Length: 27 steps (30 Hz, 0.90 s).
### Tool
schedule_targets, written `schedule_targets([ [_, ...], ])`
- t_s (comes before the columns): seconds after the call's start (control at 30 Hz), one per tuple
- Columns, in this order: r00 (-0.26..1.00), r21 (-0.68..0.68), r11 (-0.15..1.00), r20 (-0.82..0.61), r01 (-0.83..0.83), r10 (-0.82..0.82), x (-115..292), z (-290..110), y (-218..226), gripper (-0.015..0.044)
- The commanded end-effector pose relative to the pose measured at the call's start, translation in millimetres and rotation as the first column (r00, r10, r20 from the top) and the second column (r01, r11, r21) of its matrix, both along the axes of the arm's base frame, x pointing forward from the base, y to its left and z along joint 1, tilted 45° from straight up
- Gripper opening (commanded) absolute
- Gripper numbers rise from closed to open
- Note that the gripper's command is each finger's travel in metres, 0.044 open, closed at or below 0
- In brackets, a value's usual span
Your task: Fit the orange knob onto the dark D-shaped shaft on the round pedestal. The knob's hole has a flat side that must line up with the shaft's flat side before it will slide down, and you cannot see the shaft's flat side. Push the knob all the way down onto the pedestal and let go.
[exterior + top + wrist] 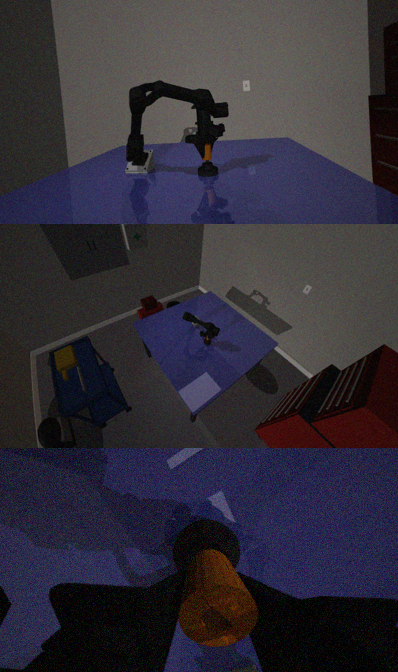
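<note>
My gripper (206,148) (208,336) is shut on the orange knob (207,152) (206,338) (216,600) and holds it upright, pointing straight down. The dark round pedestal (208,170) (200,537) (206,342) stands on the blue table right below it. In the exterior view the knob's lower end sits just above the pedestal, with a short dark stub (207,162) of the shaft showing between them. In the wrist view the knob covers the middle of the pedestal and hides the shaft.
The arm's base (139,166) stands on the blue table (296,184) (166,342) to the left of the pedestal. A pale square patch (199,393) marks the table's near corner. A blue cart (86,378) and red tool chests (340,408) stand on the floor around the table.
</note>
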State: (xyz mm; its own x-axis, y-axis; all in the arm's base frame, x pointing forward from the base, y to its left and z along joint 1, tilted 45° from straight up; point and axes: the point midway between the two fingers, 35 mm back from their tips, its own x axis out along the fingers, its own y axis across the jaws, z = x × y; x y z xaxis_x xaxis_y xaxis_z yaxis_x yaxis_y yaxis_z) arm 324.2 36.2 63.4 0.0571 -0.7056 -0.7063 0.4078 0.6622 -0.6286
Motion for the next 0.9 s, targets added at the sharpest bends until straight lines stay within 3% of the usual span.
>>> schedule_targets([
  [0.0,1.000,0.001,1.000,0.004,0.001,-0.001,1.1,1.5,3.1,0.0000],
  [0.3,0.978,0.024,0.989,0.149,0.147,-0.149,1.9,0.5,4.4,0.0000],
  [0.87,0.978,0.024,0.989,0.149,0.147,-0.149,0.6,2.1,1.6,0.0000],
])
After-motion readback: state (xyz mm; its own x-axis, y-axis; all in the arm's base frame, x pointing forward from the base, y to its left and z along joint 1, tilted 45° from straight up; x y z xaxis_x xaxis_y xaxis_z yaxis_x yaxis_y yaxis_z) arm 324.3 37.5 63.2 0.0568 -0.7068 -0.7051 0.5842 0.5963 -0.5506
